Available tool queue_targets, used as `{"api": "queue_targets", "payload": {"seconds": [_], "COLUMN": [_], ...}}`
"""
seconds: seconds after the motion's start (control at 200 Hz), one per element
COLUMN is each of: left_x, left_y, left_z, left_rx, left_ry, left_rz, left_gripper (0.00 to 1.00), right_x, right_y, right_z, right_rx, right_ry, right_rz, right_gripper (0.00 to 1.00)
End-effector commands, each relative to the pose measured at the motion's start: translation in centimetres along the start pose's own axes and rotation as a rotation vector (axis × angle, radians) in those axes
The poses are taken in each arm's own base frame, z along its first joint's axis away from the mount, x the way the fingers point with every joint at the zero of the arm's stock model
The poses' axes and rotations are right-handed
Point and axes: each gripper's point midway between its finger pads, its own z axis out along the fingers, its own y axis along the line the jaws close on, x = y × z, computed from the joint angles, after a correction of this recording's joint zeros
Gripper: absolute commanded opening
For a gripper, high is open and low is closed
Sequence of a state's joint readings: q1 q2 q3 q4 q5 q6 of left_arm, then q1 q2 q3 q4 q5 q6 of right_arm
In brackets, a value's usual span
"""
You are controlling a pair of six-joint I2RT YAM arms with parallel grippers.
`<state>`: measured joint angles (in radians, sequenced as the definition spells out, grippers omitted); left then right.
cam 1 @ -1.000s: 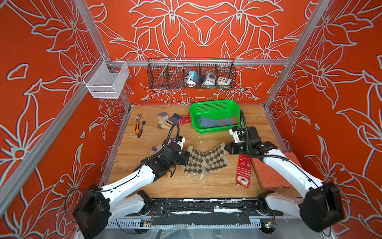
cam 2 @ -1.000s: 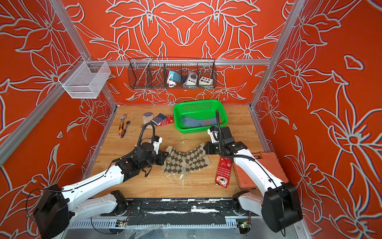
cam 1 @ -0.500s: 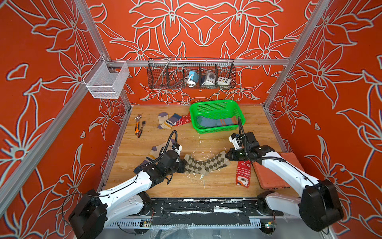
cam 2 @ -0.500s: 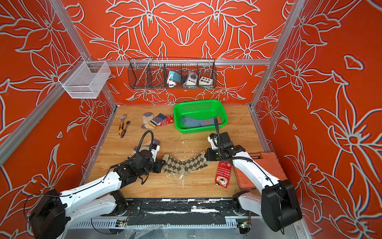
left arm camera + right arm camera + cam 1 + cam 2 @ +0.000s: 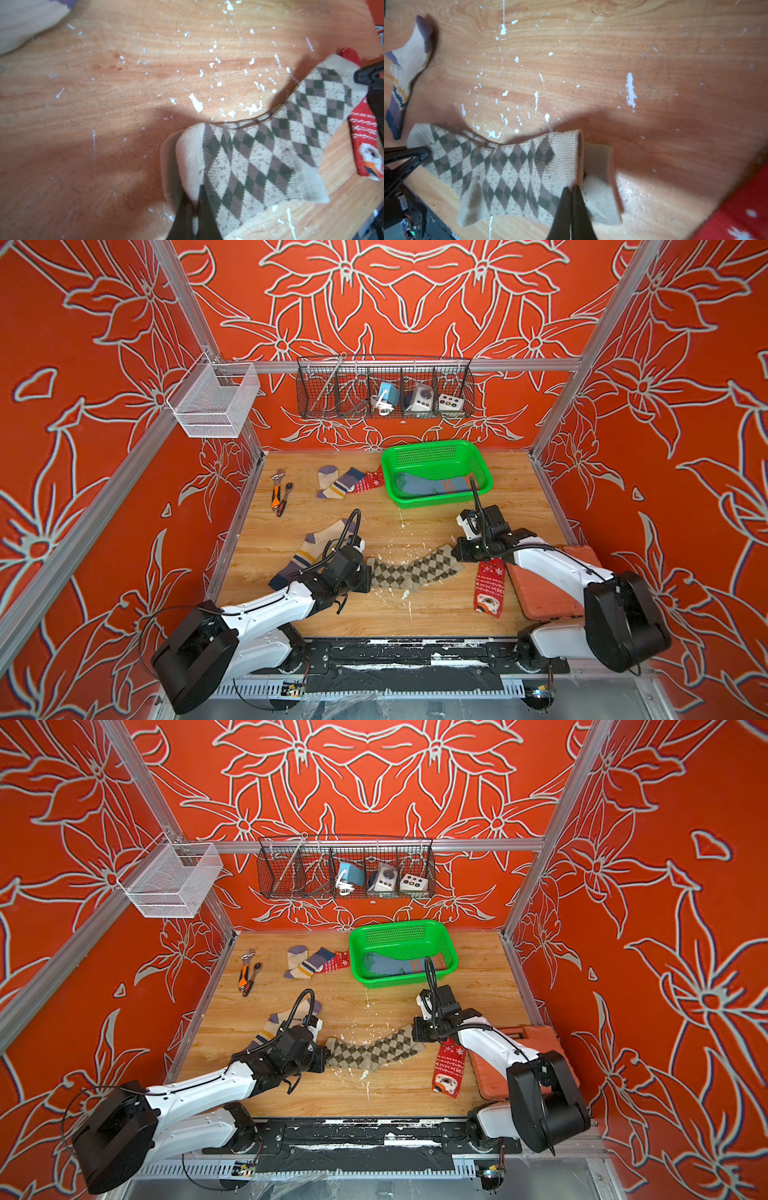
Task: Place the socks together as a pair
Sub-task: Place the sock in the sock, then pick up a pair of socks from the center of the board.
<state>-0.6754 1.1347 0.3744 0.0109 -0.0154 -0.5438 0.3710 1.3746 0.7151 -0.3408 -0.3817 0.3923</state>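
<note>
Left claw (image 5: 193,205): clamped on toe of brown-beige argyle knit sock (image 5: 415,571); right claw (image 5: 571,190): clamped on cuff. Stretched flat on wooden counter (image 5: 415,518), seemingly aligning twin (image 5: 598,162) underneath.

Argyle socks (image 5: 415,570) (now stretched out) have come nearer the front.
</note>
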Motion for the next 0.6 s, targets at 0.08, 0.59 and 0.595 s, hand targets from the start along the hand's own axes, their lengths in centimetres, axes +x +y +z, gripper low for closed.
{"api": "queue_targets", "payload": {"seconds": [0.08,0.59,0.595], "left_x": [0.0,0.1,0.2], "left_y": [0.3,1.3,1.2], "left_z": [0.3,0.2,0.2], "left_rx": [-0.015,-0.030,-0.028], "left_ry": [-0.017,-0.061,-0.060], "left_rz": [-0.004,-0.023,-0.022], "left_gripper": [0.20,0.70,0.70], "right_x": [0.1,2.0,2.0], "right_y": [-1.8,-3.1,-3.1], "right_z": [1.2,1.2,1.2], "right_rx": [0.075,0.125,0.126], "right_ry": [-0.008,0.017,0.017], "right_rz": [0.001,0.026,0.026], "right_gripper": [0.00,0.46,0.46]}}
